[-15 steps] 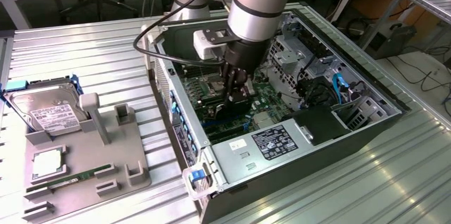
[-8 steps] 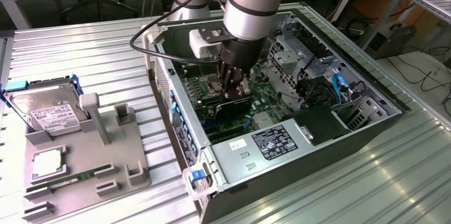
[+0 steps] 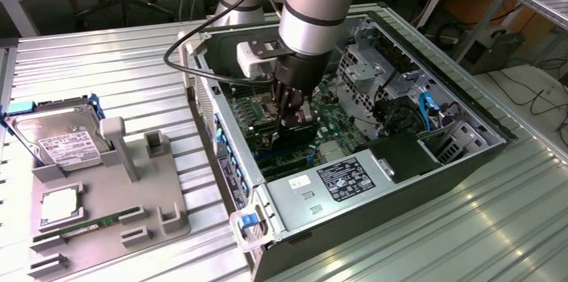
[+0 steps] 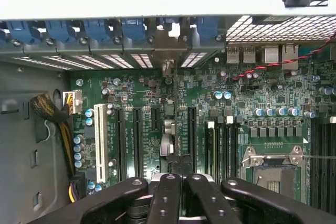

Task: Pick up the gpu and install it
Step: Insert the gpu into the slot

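one tool (image 3: 296, 121) clamps one gpu (image 3: 300, 134) over motherboard (image 4: 157, 98).

UR arm (image 3: 315, 2): silver-grey tube, pale blue joint cap, black looped cable, white wrist block; black gripper (image 4: 181, 182) with screws dotting its fingers (image 4: 165, 200)
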Available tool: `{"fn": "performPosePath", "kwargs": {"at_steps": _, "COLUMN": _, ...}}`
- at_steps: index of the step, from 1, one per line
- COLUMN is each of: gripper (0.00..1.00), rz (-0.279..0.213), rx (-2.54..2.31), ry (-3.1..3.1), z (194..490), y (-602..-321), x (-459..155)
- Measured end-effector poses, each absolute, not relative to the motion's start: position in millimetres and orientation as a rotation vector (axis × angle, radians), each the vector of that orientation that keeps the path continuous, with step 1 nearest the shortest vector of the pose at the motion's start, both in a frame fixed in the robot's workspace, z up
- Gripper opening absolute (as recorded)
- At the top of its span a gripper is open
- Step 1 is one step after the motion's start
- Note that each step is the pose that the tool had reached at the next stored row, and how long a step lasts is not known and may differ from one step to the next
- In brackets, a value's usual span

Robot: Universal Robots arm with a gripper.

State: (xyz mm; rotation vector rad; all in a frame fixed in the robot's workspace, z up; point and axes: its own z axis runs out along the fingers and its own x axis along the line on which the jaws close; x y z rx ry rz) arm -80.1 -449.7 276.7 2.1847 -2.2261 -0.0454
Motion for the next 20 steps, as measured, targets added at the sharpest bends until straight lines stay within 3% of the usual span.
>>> {"fn": "performPosePath", "kwargs": {"at_steps": 20, "gripper": 0.11, "rz": -0.046, "rx": 2.185, "ry": -2.226, "z": 269.7, "y": -449.6, "x": -82.3}}
